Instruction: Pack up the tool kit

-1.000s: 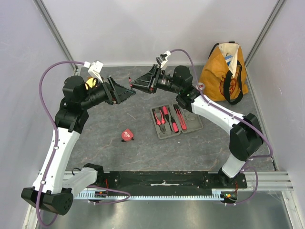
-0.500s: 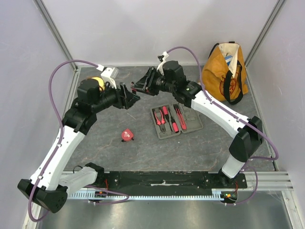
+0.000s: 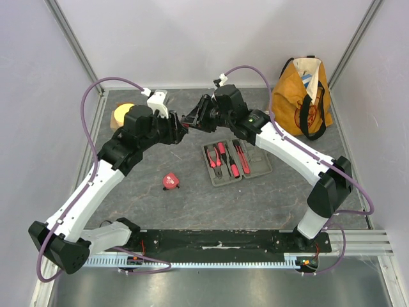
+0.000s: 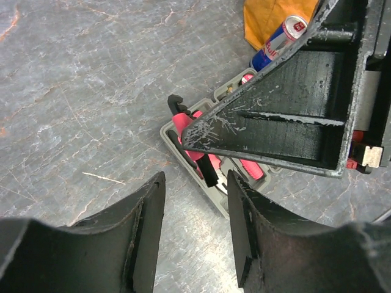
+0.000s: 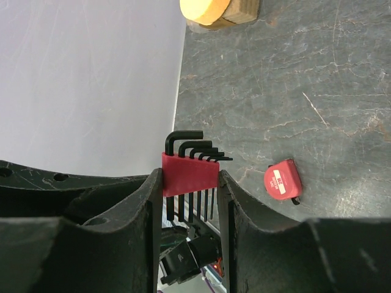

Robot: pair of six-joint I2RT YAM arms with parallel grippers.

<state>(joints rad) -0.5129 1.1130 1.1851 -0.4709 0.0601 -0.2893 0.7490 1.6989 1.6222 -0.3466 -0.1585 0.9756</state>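
Pinching the red hex key set (image 5: pixel 189 173), your right claw (image 5: pixel 190 183) hangs above the surface (image 5: pixel 305 73). Your left claw (image 4: pixel 195 180) faces it, spread, empty.

- Table (image 3: pixel 192 204): I read a grey stone pattern with pale veins.
- Case (image 3: pixel 259 165): plain grey; tools (image 3: pixel 220 157) red and black.
- Tape (image 3: pixel 170 181): red, white label.
- Hex keys (image 5: pixel 189 173): black, in a red holder.
- Tote (image 3: pixel 297 96): orange, black handles, pale lining with a blue stripe.
- Can (image 4: pixel 280 41): blue and silver, red lettering.
- Disc (image 5: pixel 204 9): yellow, on a tan block (image 5: pixel 243 8).
- Arms (image 3: pixel 83 198): white, black joints; cables (image 3: pixel 115 78) purple.
- Left gripper (image 4: pixel 195 178), right gripper (image 5: pixel 189 177): black; I see pale scratches on the right one.
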